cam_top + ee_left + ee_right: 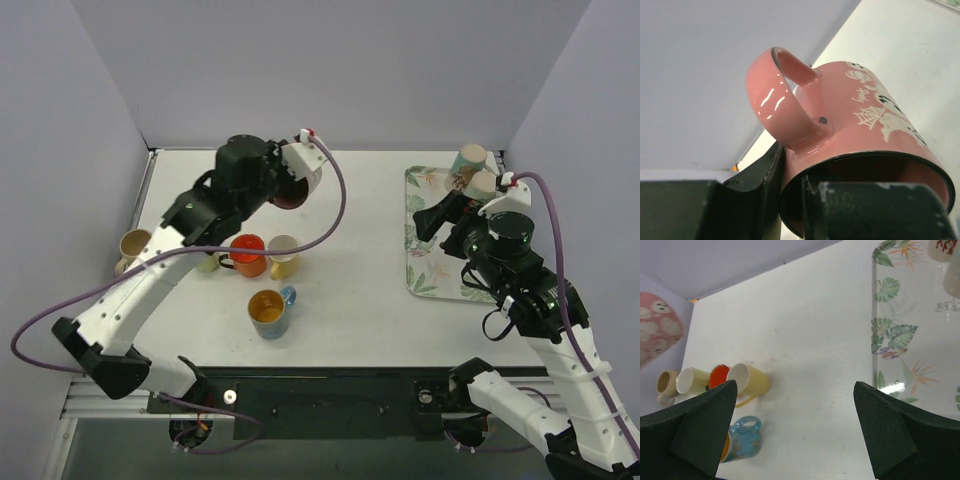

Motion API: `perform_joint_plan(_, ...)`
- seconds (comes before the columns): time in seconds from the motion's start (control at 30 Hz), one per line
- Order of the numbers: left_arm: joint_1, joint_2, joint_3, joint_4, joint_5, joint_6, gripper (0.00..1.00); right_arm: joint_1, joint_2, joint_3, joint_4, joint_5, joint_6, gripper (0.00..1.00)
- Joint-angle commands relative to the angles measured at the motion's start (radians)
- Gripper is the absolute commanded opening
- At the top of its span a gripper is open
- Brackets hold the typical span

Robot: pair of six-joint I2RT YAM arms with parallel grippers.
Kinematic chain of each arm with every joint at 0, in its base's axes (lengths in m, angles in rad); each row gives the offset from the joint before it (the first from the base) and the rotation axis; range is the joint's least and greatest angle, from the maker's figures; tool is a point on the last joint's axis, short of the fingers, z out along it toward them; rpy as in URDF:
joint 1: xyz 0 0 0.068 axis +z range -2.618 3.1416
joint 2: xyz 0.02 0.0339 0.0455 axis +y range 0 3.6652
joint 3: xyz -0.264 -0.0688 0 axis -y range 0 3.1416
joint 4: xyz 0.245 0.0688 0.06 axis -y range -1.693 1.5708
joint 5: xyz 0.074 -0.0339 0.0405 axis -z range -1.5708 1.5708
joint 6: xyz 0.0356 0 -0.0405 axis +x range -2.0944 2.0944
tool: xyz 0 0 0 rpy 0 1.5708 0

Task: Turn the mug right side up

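The mug (pixel 860 120) is pink with white ghost and web prints and a dark inside. My left gripper (pixel 790 195) is shut on its rim beside the handle, one finger inside and one outside. In the top view the mug (pixel 297 186) hangs tilted above the back of the table, at the left gripper (pixel 285 180). It also shows at the left edge of the right wrist view, mug (pixel 657 332). My right gripper (pixel 794 385) is open and holds nothing; in the top view this gripper (pixel 440 215) hovers at the tray's left edge.
A row of mugs stands left of centre: beige (pixel 133 247), green (pixel 208 262), orange (pixel 248 255), yellow (pixel 284 256). A blue mug (pixel 269 313) stands nearer the arms. The leaf-patterned tray (pixel 430 270) on the right carries two more mugs (pixel 468 160).
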Motion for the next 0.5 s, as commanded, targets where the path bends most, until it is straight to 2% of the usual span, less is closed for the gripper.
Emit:
perform_joint_plan(0.0, 0.068, -0.16, 0.2, -0.541, 0.249, -0.116, 0.0, -0.005, -0.013, 0.032, -0.124, -0.011, -0.113, 0.96)
perform_joint_plan(0.1, 0.129, -0.219, 0.11, -0.754, 0.259, -0.112, 0.0, -0.005, -0.02, 0.02, -0.149, -0.063, -0.15, 0.96)
perform_joint_plan(0.17, 0.233, -0.269, 0.022, -0.829, 0.28, -0.089, 0.0, -0.006, -0.023, -0.006, -0.135, -0.103, -0.198, 0.97)
perform_joint_plan(0.27, 0.355, -0.297, -0.098, -0.917, 0.398, -0.044, 0.0, -0.011, -0.027, -0.042, -0.118, -0.094, -0.199, 1.0)
perform_joint_plan(0.37, 0.494, -0.294, -0.203, -0.945, 0.435, 0.015, 0.0, -0.014, -0.048, -0.068, -0.112, -0.043, -0.221, 1.0)
perform_joint_plan(0.47, 0.597, -0.286, -0.282, -0.899, 0.49, 0.057, 0.0, -0.017, -0.082, -0.108, -0.104, -0.022, -0.227, 1.0)
